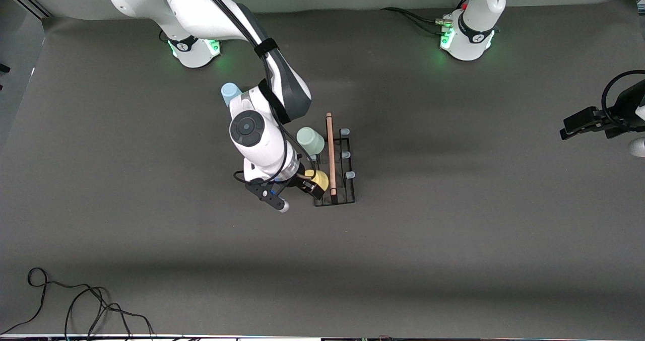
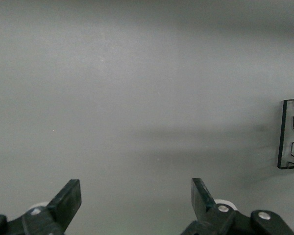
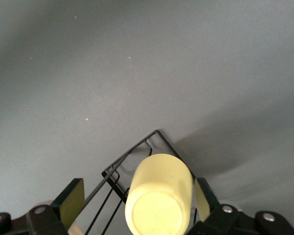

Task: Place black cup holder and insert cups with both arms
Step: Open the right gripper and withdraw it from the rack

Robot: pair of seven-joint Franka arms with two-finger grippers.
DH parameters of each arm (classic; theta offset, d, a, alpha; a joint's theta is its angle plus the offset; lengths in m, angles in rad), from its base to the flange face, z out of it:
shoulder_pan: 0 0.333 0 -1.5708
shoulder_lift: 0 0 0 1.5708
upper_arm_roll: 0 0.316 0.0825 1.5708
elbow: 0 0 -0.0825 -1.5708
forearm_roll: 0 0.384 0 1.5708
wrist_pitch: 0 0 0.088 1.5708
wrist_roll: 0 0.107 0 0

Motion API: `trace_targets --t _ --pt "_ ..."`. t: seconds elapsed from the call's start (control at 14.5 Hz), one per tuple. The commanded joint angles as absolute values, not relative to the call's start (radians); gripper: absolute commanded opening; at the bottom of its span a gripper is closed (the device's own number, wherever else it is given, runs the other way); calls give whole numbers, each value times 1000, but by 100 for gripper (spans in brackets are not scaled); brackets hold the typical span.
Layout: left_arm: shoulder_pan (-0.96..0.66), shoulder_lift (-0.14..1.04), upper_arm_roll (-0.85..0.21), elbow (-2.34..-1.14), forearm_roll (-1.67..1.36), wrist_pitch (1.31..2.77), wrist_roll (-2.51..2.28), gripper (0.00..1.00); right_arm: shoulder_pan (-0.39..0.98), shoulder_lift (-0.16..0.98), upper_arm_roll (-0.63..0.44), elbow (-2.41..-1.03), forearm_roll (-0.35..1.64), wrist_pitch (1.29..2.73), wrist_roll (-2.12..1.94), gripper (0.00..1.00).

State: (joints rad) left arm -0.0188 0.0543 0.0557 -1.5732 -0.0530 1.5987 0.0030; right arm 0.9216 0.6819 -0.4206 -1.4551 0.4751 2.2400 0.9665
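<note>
Currently: yellow tapered plastic cup (image 3: 159, 196) inverted on black wire cup holder (image 1: 336, 172); right gripper (image 3: 137, 200) fingers released around it (lift clear next, blue cup (image 1: 230, 93) at eleven o'clock); left gripper (image 2: 136, 200) fingers spread, waiting.

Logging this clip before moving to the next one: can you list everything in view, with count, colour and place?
black cup holder: one, black wire with light wooden rod, mid-table.
yellow cup: one, yellow, upside down on the holder's peg nearest the front camera, between the right gripper's jaws.
pale green cup: one, pale green, on a holder peg farther from the front camera.
light blue cup: one, light blue, on the table near the right arm's base.
cables: black, at the table edge nearest the front camera.
right gripper: jaws open around the yellow cup.
left gripper: jaws open, waiting over bare table at the left arm's end.
</note>
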Motion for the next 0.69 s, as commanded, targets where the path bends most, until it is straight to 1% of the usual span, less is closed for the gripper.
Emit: trace_targets --t 0.0,0.28,0.62 --pt "-15 41 58 -1580 -63 1600 21 100 905 634 -454 -1440 450 2173 938 100" --pt "-15 41 58 -1580 -63 1600 21 100 905 551 -552 -1430 356 1992 705 100" --pt "-12 41 58 -1582 -63 1598 31 100 905 445 -721 -1425 281 1790 390 100"
